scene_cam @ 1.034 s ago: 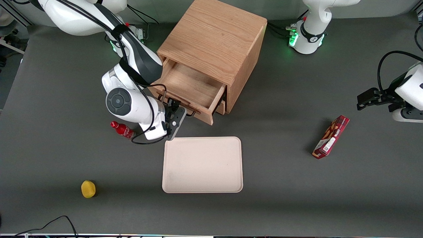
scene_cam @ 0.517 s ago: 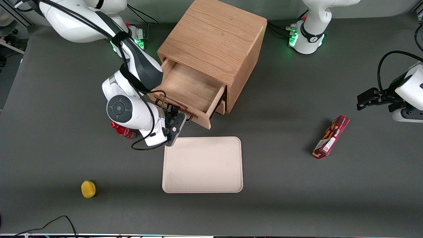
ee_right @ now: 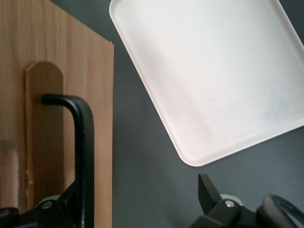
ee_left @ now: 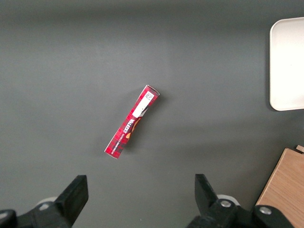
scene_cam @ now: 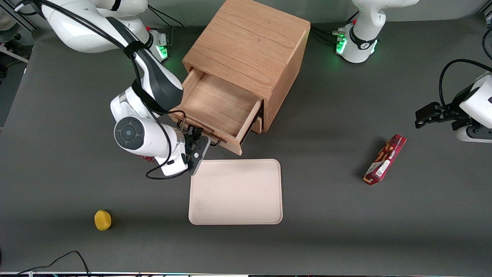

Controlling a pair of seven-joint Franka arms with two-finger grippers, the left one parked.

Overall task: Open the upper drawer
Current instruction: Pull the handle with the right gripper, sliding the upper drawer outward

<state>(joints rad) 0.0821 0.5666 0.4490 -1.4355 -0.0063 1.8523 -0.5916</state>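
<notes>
The oak cabinet [scene_cam: 250, 42] stands at the back of the table. Its upper drawer [scene_cam: 217, 102] is pulled well out, and the bare wooden tray inside it shows. My gripper [scene_cam: 196, 141] sits at the drawer's front panel [ee_right: 57, 95], open with its fingers wide apart. One finger [ee_right: 66, 202] is tucked between the black wire handle [ee_right: 84, 142] and the panel. The other finger [ee_right: 208, 190] hangs over bare table between the drawer and the tray. Only a corner of the lower drawer [scene_cam: 256, 125] shows under the upper one.
A pale empty tray [scene_cam: 235, 192] [ee_right: 209, 71] lies just in front of the open drawer. My arm mostly hides a red bottle [scene_cam: 147, 158]. A yellow object [scene_cam: 102, 220] sits nearer the front camera. A red snack box [scene_cam: 385, 159] [ee_left: 133, 124] lies toward the parked arm's end.
The upper drawer has slid farther out of the cabinet. My gripper has moved with its handle, toward the front camera and the working arm's end, and now covers more of the red bottle.
</notes>
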